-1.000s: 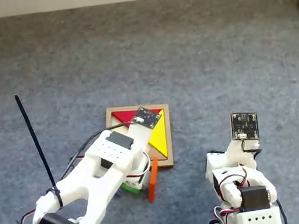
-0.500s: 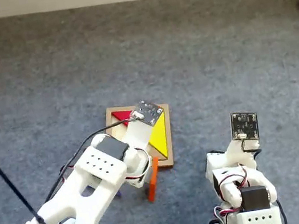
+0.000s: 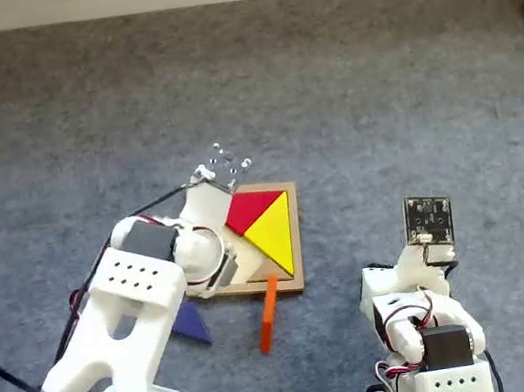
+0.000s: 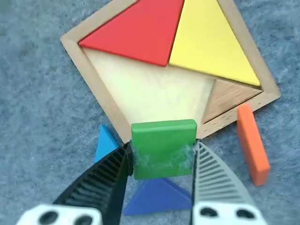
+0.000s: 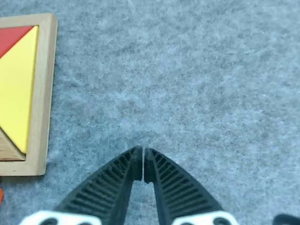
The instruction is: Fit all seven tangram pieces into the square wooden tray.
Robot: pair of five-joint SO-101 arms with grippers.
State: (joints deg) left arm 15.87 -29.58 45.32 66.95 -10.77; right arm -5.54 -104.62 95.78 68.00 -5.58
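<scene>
My left gripper (image 4: 161,151) is shut on a green square (image 4: 163,146), held above the rim of the square wooden tray (image 4: 105,105). A red triangle (image 4: 140,30) and a yellow triangle (image 4: 211,42) lie in the tray, with a brown triangle (image 4: 227,96) in one corner. On the carpet beside the tray lie a light blue triangle (image 4: 105,143), a dark blue triangle (image 4: 157,197) and an orange piece (image 4: 253,143). In the high view the left arm (image 3: 144,278) covers the left part of the tray (image 3: 294,251). My right gripper (image 5: 142,164) is shut and empty over bare carpet, right of the tray (image 5: 44,93).
Grey carpet surrounds everything. The orange piece (image 3: 268,314) lies just off the tray's near edge, and the dark blue triangle (image 3: 190,322) lies beside the left arm. The right arm (image 3: 423,274) sits folded at the front right. Open carpet stretches behind and to the right of the tray.
The left arm has swung left and back over the tray's left side, carrying the green square. The red and yellow triangles and the dark blue triangle are now uncovered. The right arm kept still.
</scene>
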